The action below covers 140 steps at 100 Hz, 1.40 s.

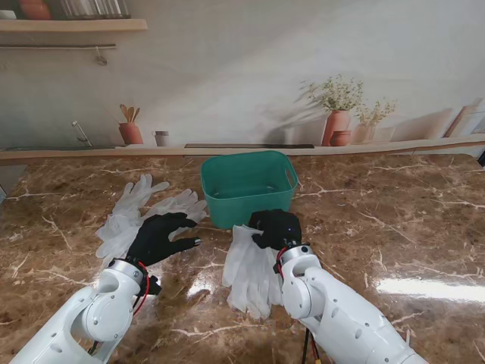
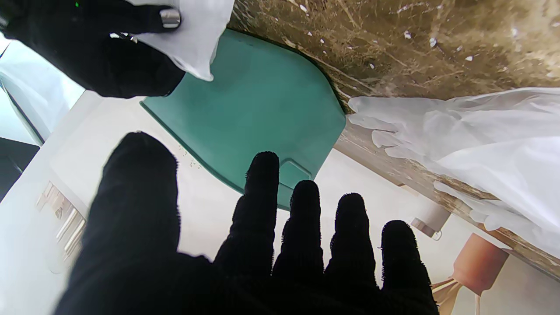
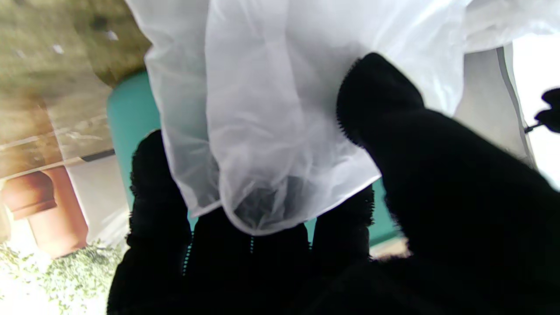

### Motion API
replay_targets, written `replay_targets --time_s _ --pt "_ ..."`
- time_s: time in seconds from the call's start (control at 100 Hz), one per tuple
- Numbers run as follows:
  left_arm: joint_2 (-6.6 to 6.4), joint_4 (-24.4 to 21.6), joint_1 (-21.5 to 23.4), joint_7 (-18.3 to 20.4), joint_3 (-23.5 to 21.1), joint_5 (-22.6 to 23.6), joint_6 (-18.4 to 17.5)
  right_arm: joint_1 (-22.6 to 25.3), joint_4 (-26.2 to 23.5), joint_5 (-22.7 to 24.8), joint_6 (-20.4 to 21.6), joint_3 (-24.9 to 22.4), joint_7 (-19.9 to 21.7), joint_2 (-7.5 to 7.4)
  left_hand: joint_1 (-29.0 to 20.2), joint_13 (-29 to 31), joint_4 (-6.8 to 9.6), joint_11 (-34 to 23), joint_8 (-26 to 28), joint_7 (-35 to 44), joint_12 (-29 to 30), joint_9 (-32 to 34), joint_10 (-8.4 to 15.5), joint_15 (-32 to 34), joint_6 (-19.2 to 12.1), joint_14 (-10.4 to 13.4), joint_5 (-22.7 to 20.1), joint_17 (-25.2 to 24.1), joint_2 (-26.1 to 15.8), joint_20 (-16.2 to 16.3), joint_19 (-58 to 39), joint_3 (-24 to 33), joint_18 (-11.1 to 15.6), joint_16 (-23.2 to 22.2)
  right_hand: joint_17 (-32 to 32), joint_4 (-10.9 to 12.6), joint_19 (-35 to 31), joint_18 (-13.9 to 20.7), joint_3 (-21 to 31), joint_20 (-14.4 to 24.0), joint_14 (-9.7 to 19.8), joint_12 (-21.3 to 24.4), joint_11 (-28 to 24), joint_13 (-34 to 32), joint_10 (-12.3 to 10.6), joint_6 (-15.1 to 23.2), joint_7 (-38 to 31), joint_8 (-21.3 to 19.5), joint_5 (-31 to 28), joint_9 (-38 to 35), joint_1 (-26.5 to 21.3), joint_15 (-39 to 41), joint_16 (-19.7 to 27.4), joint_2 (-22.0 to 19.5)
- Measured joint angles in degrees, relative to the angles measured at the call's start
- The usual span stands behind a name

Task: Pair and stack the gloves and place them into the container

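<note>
now: right hand pinching gloves beside the green container

meanwhile, the green container (image 1: 248, 186) stands on the brown marble table (image 1: 394, 227), and everything else is placed against it. the right hand (image 1: 276, 228) sits just on my side of the container's near wall, close to its right half, with the black-gloved fingers (image 3: 376, 100) curled and clamped on the upper end of a bundle of translucent white gloves (image 1: 250, 269). that bundle trails from the hand toward me, away from the container, with most of its length lying on the table. in the right wrist view the thin white material (image 3: 271, 131) drapes over the fingers, pinched between thumb and the others, with the container's green wall showing behind it.

the left hand (image 1: 161, 236) is to the left of the container and slightly nearer to me than its front wall, fingers spread and apart, holding nothing. the left wrist view shows its fingers (image 2: 262, 210) fanned out, pointing toward the container's side (image 2: 262, 109). a second pile of white gloves (image 1: 140, 208) lies on the table to the left of the container, just beside its left wall, partly under the left hand and reaching farther from me than that hand.
</note>
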<state>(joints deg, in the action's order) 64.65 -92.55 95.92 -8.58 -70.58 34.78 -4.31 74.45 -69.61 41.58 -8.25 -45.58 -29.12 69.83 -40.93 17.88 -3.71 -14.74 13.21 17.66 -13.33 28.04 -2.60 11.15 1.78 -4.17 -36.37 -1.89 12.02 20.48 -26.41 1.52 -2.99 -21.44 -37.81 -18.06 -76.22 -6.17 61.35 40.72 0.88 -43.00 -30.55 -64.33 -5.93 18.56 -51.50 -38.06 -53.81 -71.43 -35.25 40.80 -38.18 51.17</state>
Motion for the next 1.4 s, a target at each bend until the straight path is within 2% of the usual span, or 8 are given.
replay_targets --time_s 0.16,0.38,0.76,0.89,0.96,1.07,1.27,1.4 --pt "-0.03 0.03 -0.11 0.01 0.01 0.21 -0.11 2.43 -2.14 1.94 5.03 -4.31 -2.36 -0.30 0.00 0.00 0.00 0.00 0.01 0.01 0.00 0.01 0.00 0.00 -0.02 0.00 0.00 0.00 0.00 0.00 0.03 0.00 0.00 0.00 0.98 0.00 -0.04 0.58 0.01 0.00 0.49 -1.33 -1.24 0.70 -0.16 0.00 -0.12 0.73 0.23 0.00 0.00 4.00 -1.48 -0.19" --pt "-0.05 0.63 -0.63 -0.18 0.63 0.23 -0.58 9.72 -10.91 10.68 6.48 -7.37 -1.65 -3.21 -0.04 0.00 0.00 0.00 0.03 0.01 0.00 0.01 0.00 -0.01 -0.04 0.01 0.00 0.00 0.00 0.00 0.10 0.00 0.00 0.00 0.99 0.00 -0.82 0.64 0.01 0.00 0.50 -1.36 -1.34 0.70 -0.18 0.00 -0.66 1.93 0.08 0.00 0.00 6.37 -2.23 0.03" --pt "-0.04 0.57 -0.55 -0.49 0.95 0.49 -0.68 14.47 -13.53 14.22 8.90 -5.82 -0.70 -5.79 -1.43 0.00 0.00 0.00 0.04 0.01 0.00 0.01 0.00 -0.01 -0.05 0.04 -0.04 0.00 -0.05 0.00 0.82 -0.01 -0.03 0.00 0.89 0.00 -1.60 0.65 0.34 0.00 0.50 -1.37 -1.97 0.70 -0.19 0.00 -0.68 2.93 -0.14 -0.01 0.04 7.22 -2.33 0.64" --pt "-0.04 0.57 -0.52 -0.76 1.02 0.67 -0.83 14.87 -13.84 13.51 9.57 -5.84 6.20 -5.97 -1.43 0.00 0.00 0.35 0.06 0.10 0.00 0.01 0.00 -0.01 -0.19 0.04 -0.56 0.00 -0.05 0.00 0.82 -0.01 -0.07 0.00 2.52 0.00 -1.43 0.65 0.34 0.00 0.50 -1.33 -0.31 3.06 -0.19 -0.85 -0.52 6.52 0.64 0.98 3.08 4.75 -2.31 0.64" --pt "-0.04 0.55 -0.50 -0.77 1.00 0.73 -0.85 16.68 -16.52 13.75 10.42 -8.08 13.36 -6.42 -1.43 0.00 0.00 0.37 0.07 0.10 0.00 0.01 0.00 -0.01 -0.20 0.04 -0.56 0.00 -0.05 0.00 0.82 -0.01 -0.15 0.00 5.15 0.00 1.25 0.65 -0.89 0.00 0.34 4.17 2.47 5.89 0.00 -3.64 6.15 8.02 1.13 4.28 9.62 -0.25 -0.52 -1.14" --pt "-0.04 0.43 -0.39 -0.64 0.92 0.79 -0.80 20.91 -22.65 14.50 14.58 -12.68 19.83 -7.72 -1.43 0.00 0.00 0.37 0.38 0.10 0.00 0.01 0.00 -0.01 -0.21 0.04 -0.56 0.00 -0.59 0.00 0.84 0.01 -0.48 0.00 8.07 7.95 5.99 0.88 -5.70 0.00 -0.04 9.24 7.38 9.56 0.28 -6.46 20.15 4.16 1.20 9.02 17.62 -7.30 2.11 -8.13" --pt "-0.05 0.20 -0.21 -0.51 0.89 0.79 -0.79 24.28 -27.27 13.20 17.37 -16.25 18.46 -8.23 -1.43 0.00 0.00 0.38 0.72 0.10 0.00 0.01 0.00 -0.02 -0.24 0.04 -0.56 0.00 -0.59 0.00 0.84 0.01 -0.54 0.00 9.16 10.84 9.48 1.17 -12.39 0.00 -0.04 10.66 8.81 9.84 0.48 -7.08 22.26 3.68 1.20 10.28 18.64 -10.18 2.79 -14.78" --pt "-0.05 -0.12 0.06 -0.51 0.61 0.86 -0.82 23.09 -28.12 14.65 18.12 -16.04 18.09 -8.31 -1.43 0.00 0.00 0.38 0.72 0.10 0.01 0.01 0.00 -0.02 -0.25 0.05 -0.56 0.00 -0.59 0.00 0.87 0.01 -0.56 0.00 8.51 8.26 12.44 1.19 2.75 -1.64 0.23 10.40 8.85 9.74 0.49 -6.32 12.30 14.63 5.15 10.21 9.29 -13.23 4.94 -8.95"
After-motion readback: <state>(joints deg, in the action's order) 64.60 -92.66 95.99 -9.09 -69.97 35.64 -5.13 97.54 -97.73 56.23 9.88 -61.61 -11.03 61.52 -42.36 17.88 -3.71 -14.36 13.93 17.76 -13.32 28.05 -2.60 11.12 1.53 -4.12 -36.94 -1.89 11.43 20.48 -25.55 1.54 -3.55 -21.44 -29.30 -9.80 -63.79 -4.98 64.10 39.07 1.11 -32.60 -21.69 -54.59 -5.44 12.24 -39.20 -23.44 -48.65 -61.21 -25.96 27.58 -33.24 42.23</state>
